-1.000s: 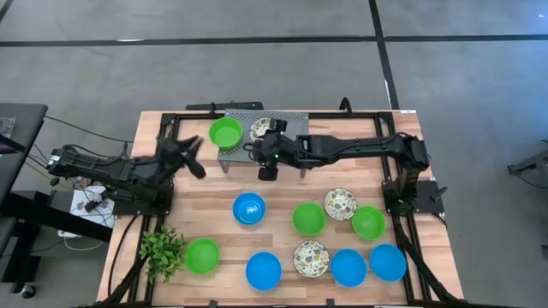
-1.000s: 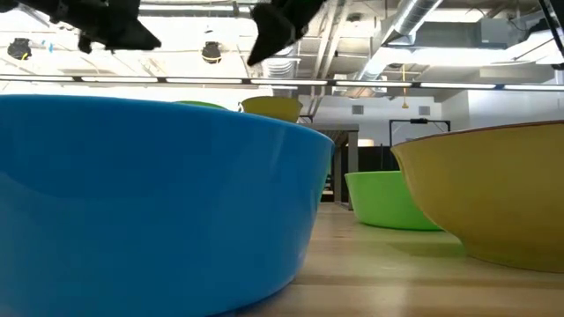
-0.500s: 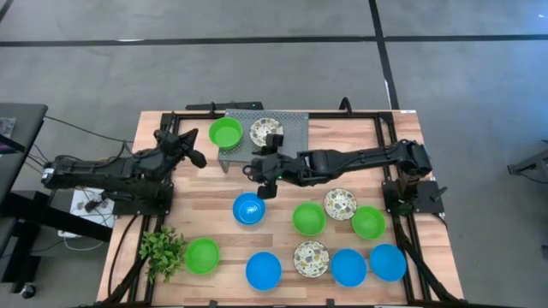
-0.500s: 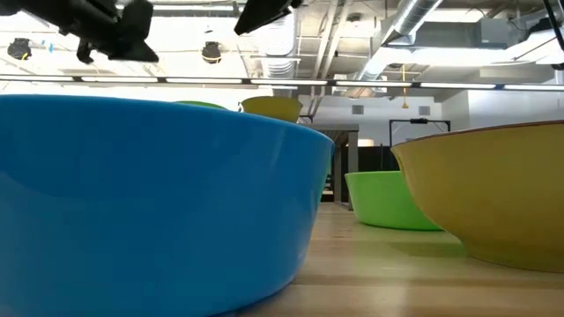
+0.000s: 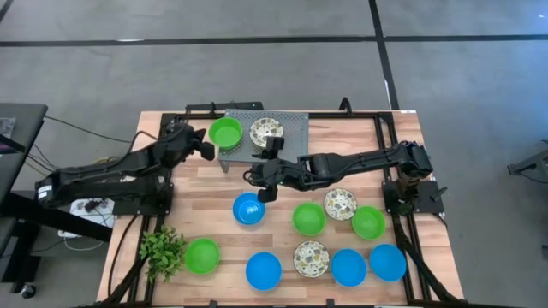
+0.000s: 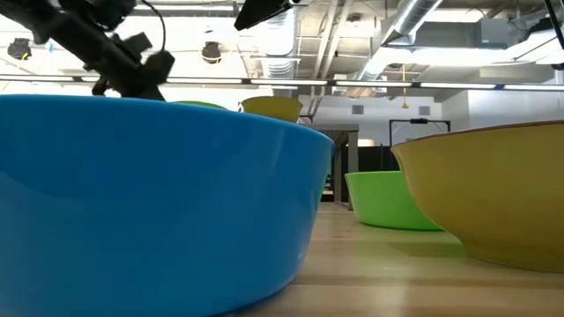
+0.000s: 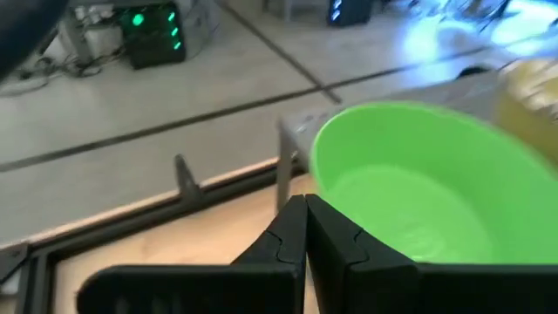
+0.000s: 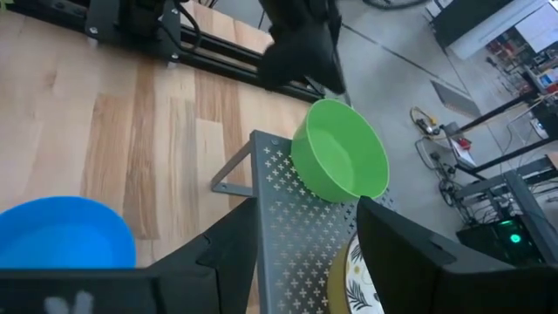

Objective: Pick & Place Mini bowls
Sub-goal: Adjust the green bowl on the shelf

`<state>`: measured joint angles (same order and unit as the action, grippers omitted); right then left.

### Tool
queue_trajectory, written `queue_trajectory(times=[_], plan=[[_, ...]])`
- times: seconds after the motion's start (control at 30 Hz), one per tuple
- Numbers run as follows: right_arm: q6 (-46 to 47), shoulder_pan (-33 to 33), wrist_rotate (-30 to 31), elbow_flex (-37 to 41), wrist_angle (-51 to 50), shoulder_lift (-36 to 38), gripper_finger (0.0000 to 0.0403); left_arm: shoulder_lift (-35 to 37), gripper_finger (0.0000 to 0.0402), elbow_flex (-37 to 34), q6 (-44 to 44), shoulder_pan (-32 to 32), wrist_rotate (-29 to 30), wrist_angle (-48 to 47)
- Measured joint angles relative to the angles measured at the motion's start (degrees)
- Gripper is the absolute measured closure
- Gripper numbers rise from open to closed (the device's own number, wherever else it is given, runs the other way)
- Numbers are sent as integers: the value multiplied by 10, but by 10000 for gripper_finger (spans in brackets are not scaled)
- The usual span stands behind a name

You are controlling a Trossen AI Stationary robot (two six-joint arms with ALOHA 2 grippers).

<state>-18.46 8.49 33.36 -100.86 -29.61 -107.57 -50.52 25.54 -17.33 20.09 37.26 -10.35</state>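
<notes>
Reaching across the table, the right gripper (image 5: 262, 190), jaws spread, hovers just at 12 o'clock of a blue bowl (image 5: 248, 209), the nearest loose bowl. The left gripper (image 5: 204, 147), fingers pressed together, sits just at 9 o'clock of the green bowl (image 5: 226, 133) on the grey perforated rack (image 5: 294, 128), beside a floral bowl (image 5: 266, 131). Being round, the bowls have no long axis. Nine bowls lie on the wood. The low view is blocked by a blue bowl's wall; contact with the green bowl's rim cannot be judged.

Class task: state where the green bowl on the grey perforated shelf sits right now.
In the high view, the green bowl sits on the left part of the grey perforated shelf at the table's far edge, beside a white floral bowl, with the left gripper just left.
</notes>
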Motion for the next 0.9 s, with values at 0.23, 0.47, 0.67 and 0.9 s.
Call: queue_trajectory(times=[0.23, 0.47, 0.67, 0.9], plan=[[0, 0, 0, 0, 0, 0, 225, -51, 398, 0, -22, 15, -1, 2], [0, 0, -1, 0, 0, 0, 223, -53, 398, 0, -21, 12, -38, 8], [0, 0, -1, 0, 0, 0, 227, -53, 398, 0, -6, 2, -45, 13], [0, 0, -1, 0, 0, 0, 225, -53, 398, 0, -5, -5, -46, 21]])
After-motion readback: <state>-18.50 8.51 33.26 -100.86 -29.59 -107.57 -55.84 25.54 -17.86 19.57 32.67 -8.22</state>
